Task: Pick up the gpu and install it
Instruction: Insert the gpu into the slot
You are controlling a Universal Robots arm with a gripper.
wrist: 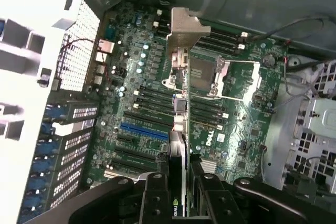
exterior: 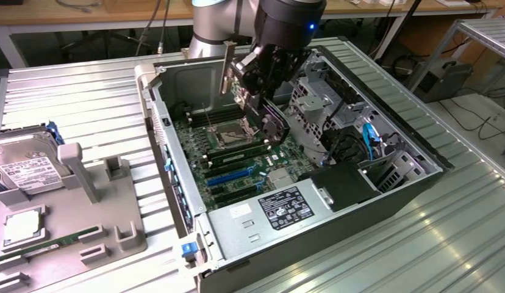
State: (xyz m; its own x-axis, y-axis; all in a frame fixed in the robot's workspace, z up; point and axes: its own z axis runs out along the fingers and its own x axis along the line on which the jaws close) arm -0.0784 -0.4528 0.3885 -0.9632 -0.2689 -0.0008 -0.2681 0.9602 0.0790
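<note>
1. Above an open grey metal computer case [exterior: 399,189], the black gripper [wrist: 178,179] clamps, half-closed, a thin dark gpu card with silver bracket [wrist: 178,114] over the green motherboard [wrist: 131,77].
2. Case sits on a ribbed metal table [exterior: 82,97].

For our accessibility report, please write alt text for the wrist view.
The pincer grips the gpu edge-on, its silver bracket at the end far from the pincer, over the green motherboard inside an open computer case.
</note>
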